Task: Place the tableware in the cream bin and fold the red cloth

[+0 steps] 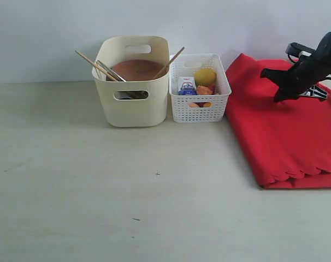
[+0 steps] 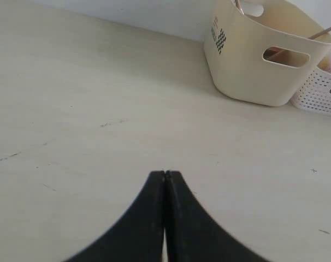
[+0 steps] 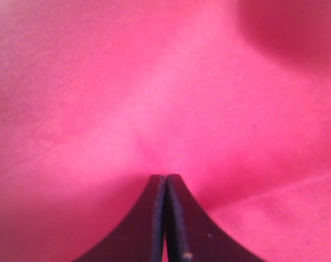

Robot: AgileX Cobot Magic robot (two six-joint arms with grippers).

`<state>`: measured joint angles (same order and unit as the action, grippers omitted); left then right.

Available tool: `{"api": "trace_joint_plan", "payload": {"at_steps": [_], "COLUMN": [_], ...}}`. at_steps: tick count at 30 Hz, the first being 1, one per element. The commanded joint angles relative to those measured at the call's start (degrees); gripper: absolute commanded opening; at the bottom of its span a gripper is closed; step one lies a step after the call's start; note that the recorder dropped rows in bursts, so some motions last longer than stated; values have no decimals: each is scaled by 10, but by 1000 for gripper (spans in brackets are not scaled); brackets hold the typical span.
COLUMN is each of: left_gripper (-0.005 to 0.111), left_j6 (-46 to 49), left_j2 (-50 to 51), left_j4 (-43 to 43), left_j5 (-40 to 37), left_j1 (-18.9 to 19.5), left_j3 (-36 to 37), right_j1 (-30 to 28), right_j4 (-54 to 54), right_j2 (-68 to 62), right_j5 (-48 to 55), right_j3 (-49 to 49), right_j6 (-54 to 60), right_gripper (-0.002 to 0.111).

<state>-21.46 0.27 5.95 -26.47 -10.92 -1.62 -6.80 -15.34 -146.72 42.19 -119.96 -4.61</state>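
The cream bin (image 1: 134, 109) (image 2: 247, 71) stands at the back of the table. Out of it stick two wooden chopsticks (image 1: 93, 63) and a metal utensil handle (image 1: 107, 70); the round brown plate (image 1: 138, 70) lies inside. The red cloth (image 1: 280, 136) (image 3: 154, 82) lies at the right, doubled over, its scalloped edge along the front. My right gripper (image 1: 277, 97) (image 3: 165, 177) hovers close over the cloth's back part, shut, with no fabric visible between the fingers. My left gripper (image 2: 165, 173) is shut over bare table, left of the bin, and out of the exterior view.
A white lattice basket (image 1: 201, 106) (image 2: 321, 93) with food items stands between the bin and the cloth, touching the bin. The pale table (image 1: 127, 191) stretches in front. A wall runs behind the containers.
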Motion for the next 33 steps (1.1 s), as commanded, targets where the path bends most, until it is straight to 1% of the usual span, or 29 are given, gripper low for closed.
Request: {"api": "trace_joint_plan", "payload": {"at_steps": [1,4,7,12,19,27,33], "left_gripper": [0,0,0,0,0,0,0], "left_j6": [0,0,0,0,0,0,0], "left_j2": [-3,-3,-3,-3,-3,-3,-3], "left_j4": [-2,-2,-2,-2,-2,-2,-2], "left_j5": [7,7,7,7,7,7,7], "left_j1": [2,2,2,3,3,3,3], "left_j3": [2,2,2,2,2,2,2], "right_j1": [-8,-8,-8,-8,-8,-8,-8], "right_j4": [75,93,98,100,99,99,97], "right_j2": [44,89,147,253,413,663,858], "right_j5": [90,121,132,117,63,26,-32], "right_j3": [9,9,27,92,228,412,559], "right_j6": [-1,0,5,16,46,76,97], "right_gripper": [1,1,1,1,1,1,1]}}
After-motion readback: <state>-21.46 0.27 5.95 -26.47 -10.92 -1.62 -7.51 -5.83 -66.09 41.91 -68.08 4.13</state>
